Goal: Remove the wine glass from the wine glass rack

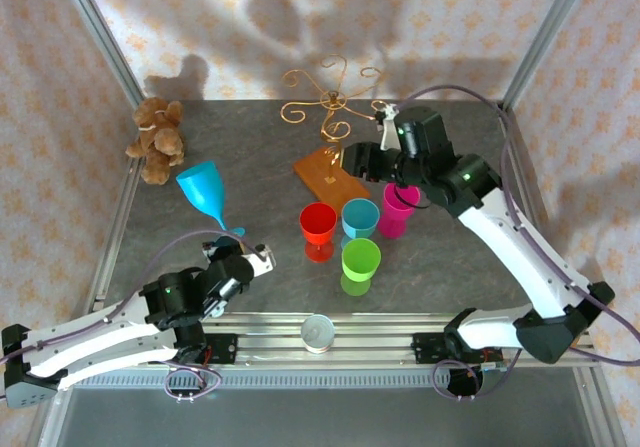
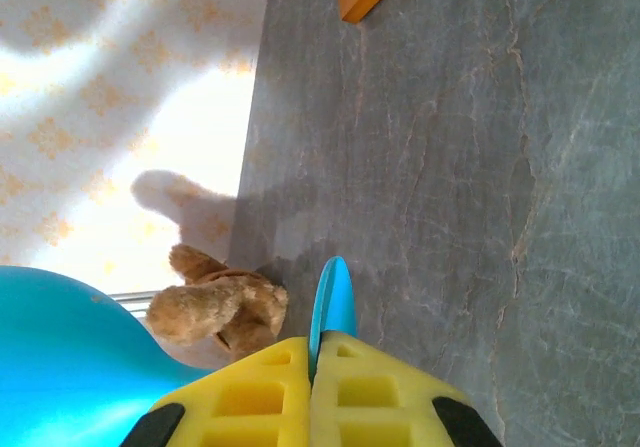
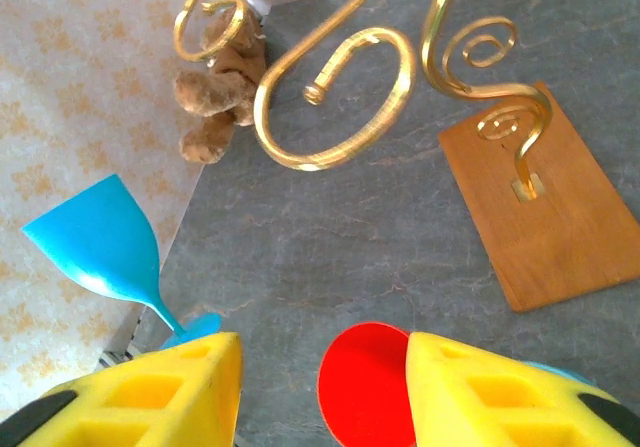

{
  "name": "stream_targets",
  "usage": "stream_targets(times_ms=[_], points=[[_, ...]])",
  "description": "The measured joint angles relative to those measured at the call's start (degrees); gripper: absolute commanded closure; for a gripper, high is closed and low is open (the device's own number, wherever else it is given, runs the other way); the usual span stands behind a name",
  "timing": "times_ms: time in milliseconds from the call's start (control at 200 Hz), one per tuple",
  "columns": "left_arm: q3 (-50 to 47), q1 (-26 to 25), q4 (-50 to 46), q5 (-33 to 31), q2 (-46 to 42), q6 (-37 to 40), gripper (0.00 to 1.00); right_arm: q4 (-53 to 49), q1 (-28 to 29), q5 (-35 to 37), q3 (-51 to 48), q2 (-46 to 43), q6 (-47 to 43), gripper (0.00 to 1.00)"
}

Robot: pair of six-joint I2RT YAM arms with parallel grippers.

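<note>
Grey surface (image 1: 260, 147): lower left, we see the left pincer (image 1: 255, 255) clamped on the blue wine glass (image 1: 203, 189) foot; the right pincer (image 1: 350, 159) gapes empty beside the wine glass rack (image 1: 325, 172).

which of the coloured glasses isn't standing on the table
The light blue wine glass: the left tool holds it tilted by its foot, while the red cup, blue cup, pink cup and green cup stand upright on the table.
</note>
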Motion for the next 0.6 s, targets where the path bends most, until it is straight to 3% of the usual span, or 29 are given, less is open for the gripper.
stream_targets(times_ms=[300, 601], points=[[-11.0, -2.9, 3.3, -5.6, -9.1, 12.3, 1.0, -6.3, 1.7, -6.7, 18.8, 7.9, -6.8, 0.52], [-12.1, -3.4, 4.7, -7.5, -14.6, 18.8, 1.0, -16.0, 7.1, -11.6, 42.4, 25.1, -12.9, 0.46]])
